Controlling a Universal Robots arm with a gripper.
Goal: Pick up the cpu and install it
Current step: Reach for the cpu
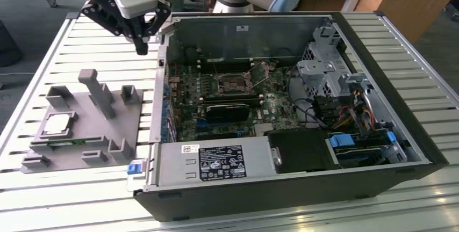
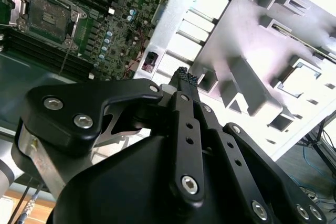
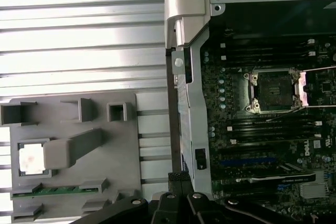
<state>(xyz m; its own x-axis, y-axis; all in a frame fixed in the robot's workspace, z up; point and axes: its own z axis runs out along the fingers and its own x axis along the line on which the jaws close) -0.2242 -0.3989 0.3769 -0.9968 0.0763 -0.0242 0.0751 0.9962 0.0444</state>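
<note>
Room above cpu (image 1: 59, 124) is open from the top; tall grey post (image 1: 100, 93) stands just beside it. Between fixture (image 1: 136, 124) and open socket (image 1: 231, 86) rises case wall (image 1: 160, 98).

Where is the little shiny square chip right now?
The small silver-grey square chip sits in a pocket of the grey plastic holder tray, on the exterior view's left, outside the open black computer case.

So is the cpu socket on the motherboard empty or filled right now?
Empty: the socket is bare inside, and the cpu lies in the grey holder on the table.
</note>
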